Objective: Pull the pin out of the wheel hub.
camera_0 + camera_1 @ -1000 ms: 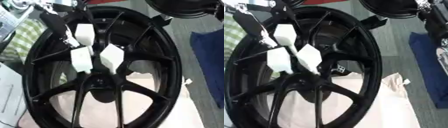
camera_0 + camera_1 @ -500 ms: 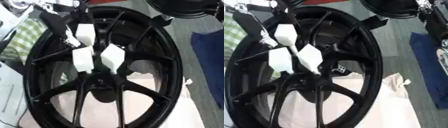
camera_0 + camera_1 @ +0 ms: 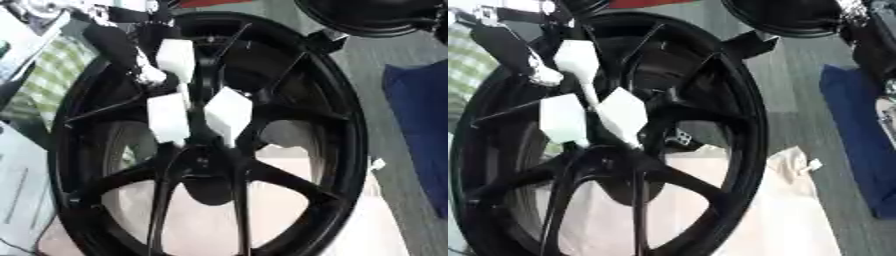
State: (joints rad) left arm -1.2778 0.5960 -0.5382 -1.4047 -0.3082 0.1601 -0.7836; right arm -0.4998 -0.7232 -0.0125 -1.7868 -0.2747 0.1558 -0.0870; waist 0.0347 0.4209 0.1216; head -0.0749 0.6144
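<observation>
- A large black wheel hub (image 3: 206,150) fills most of both views, its spokes meeting at a dark centre slightly below the middle.
- The left hand (image 3: 188,107) reaches in from 11 o'clock, black, its fingertips (image 3: 168,119) beside the upper of three white cube-headed pins at the hub. Two pins stand at the centre and a third sits higher, at 12 o'clock from them.
- Whether the fingers are pinching anything cannot be told.
- Under the hub's lower half lies a pale cloth (image 3: 780,210), reaching to 5 o'clock.
- At 3 o'clock a dark blue fabric (image 3: 420,130) lies on the grey worktop (image 3: 798,90).
- At 9 o'clock is a green checked cloth (image 3: 48,85).
- At 1 o'clock a second round black object (image 3: 367,17) shows at the top edge.
</observation>
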